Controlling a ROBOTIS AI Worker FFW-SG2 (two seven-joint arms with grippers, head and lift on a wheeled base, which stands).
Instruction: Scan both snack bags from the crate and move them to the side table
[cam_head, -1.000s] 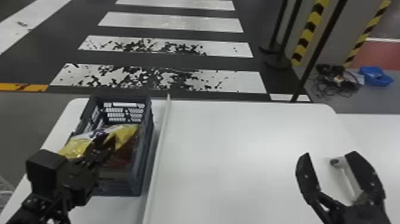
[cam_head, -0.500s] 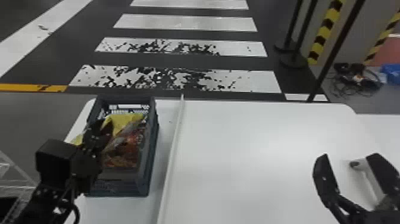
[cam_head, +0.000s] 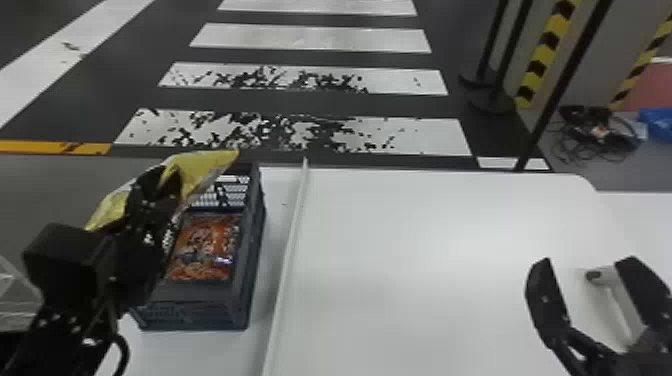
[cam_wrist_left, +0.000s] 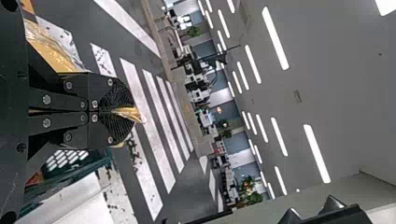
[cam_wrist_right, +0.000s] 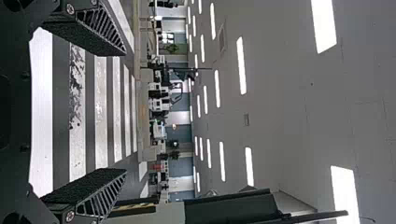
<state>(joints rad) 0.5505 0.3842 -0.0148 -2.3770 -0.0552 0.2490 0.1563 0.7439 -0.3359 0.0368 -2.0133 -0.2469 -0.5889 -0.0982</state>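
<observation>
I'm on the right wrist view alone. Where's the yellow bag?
Observer: The yellow bag is pinched in the left pincer, held high by the crate's left side.

Operator: And the other bag?

Observer: The red bag lies in the crate.

Operator: Anything on the table close to my right pincer?

Observer: Yes, in the head view a pale tool appears just beyond the right pincer, on the table.
</observation>
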